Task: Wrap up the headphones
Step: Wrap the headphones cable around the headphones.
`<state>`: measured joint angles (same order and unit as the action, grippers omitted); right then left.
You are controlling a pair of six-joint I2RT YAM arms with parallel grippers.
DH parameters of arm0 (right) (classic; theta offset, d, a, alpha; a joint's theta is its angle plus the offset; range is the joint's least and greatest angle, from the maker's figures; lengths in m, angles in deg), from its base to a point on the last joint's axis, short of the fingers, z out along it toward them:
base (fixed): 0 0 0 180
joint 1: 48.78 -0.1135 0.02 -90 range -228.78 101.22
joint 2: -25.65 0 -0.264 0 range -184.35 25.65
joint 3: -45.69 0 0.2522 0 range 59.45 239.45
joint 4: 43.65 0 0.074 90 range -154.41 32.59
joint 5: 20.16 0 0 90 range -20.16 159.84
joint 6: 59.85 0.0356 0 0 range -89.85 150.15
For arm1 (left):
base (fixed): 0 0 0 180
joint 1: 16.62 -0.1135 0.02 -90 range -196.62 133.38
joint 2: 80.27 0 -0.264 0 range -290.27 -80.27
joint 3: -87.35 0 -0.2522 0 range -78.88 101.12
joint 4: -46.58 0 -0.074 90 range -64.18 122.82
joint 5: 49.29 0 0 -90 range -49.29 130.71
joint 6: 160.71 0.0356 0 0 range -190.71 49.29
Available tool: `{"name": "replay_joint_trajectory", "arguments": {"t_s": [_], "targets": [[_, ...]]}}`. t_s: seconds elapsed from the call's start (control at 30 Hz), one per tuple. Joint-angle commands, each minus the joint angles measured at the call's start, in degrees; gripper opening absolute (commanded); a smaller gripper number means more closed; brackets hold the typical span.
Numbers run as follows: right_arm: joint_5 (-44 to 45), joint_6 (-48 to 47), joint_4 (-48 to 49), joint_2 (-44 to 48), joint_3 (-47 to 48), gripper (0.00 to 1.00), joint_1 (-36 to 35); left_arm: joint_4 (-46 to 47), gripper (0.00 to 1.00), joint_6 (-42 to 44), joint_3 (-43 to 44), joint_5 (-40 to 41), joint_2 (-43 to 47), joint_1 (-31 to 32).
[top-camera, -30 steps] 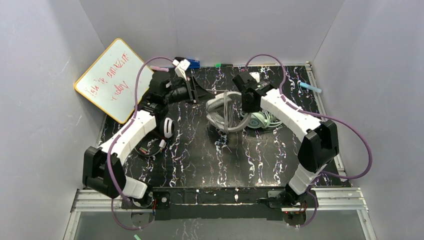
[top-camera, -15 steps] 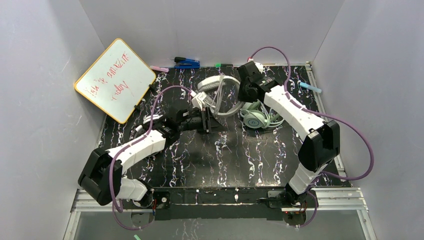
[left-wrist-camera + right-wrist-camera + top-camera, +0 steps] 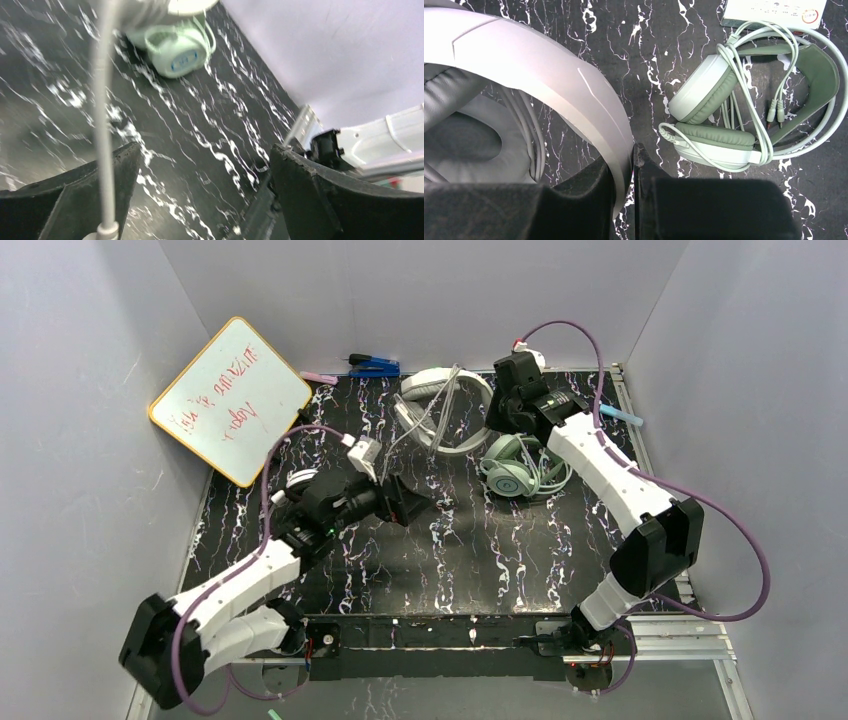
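We have our right gripper (image 3: 633,155) pinched on the headband of the grey headset (image 3: 447,412), which is at the far middle of the table (image 3: 480,560) with strands of its cable (image 3: 102,115) crossing it. Our left gripper (image 3: 205,155) is spread wide and holds nothing, nearer us and left of that headset. The cable runs down past one of its fingers, and we cannot tell whether they touch. The mint headset (image 3: 724,125) lies just right of the grey one, its cable looped round it.
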<state>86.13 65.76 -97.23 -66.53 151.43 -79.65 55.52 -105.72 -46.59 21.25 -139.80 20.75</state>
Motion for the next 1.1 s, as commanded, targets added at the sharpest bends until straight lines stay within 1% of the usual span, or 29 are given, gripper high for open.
{"name": "replay_joint_trajectory", "arguments": {"t_s": [0.0, 0.13, 0.17, 0.23, 0.37, 0.5, 0.63, 0.7, 0.77, 0.8, 0.9, 0.93, 1.07], "targets": [[0.0, 1.1, 5.8, 3.5, 1.3, 0.01, 0.0, -1.8, 0.99, 13.0, 0.2, 10.8, 7.5, 0.5], [0.6, 1.4, 4.8, 2.9, 2.5, 0.01, 0.5, -12.4, 0.98, 16.2, 1.9, 15.1, 8.9, 0.5], [0.4, 1.5, 4.7, 2.8, 2.8, 0.01, 0.6, -14.4, 0.99, 15.8, 1.7, 15.5, 9.1, 0.5], [0.0, 1.4, 4.7, 2.8, 3.7, 0.01, 0.8, -15.4, 0.98, 13.3, -0.6, 15.3, 9.7, 0.5], [-0.8, 1.2, 4.3, 2.5, 5.5, 0.01, 1.3, -12.2, 0.99, 7.6, -7.8, 10.1, 10.1, 0.5], [-1.8, 0.2, 2.5, 1.8, 8.2, 0.01, 1.8, -11.5, 0.98, 5.4, -11.3, 12.8, 13.9, 0.5], [-3.6, -0.8, 0.7, 1.4, 9.9, 0.01, 1.9, -5.2, 0.98, 5.5, -13.6, 13.6, 17.1, 0.5], [-5.0, -1.1, -0.2, 1.2, 10.2, 0.01, 2.0, -1.7, 0.98, 5.8, -13.9, 11.2, 16.7, 0.5], [-7.6, -1.2, -0.8, 1.1, 9.9, 0.01, 2.3, 0.6, 0.95, 3.8, -13.6, 9.9, 14.9, 0.5], [-9.6, -1.2, -0.8, 1.0, 9.5, 0.01, 2.7, 1.2, 0.93, 2.3, -13.1, 9.4, 14.0, 0.5], [-14.2, -0.8, -0.7, 0.8, 7.8, 0.01, 3.5, 0.0, 0.82, 0.4, -10.5, 8.5, 11.6, 0.4], [-15.0, -0.7, -0.4, 0.9, 7.0, 0.01, 3.6, -1.0, 0.81, 0.6, -9.7, 8.2, 11.3, 0.5], [-17.9, -0.4, 0.8, -0.5, 5.0, 0.01, 5.0, -5.1, 0.86, 2.3, -7.9, 8.8, 11.9, 0.5]]}}
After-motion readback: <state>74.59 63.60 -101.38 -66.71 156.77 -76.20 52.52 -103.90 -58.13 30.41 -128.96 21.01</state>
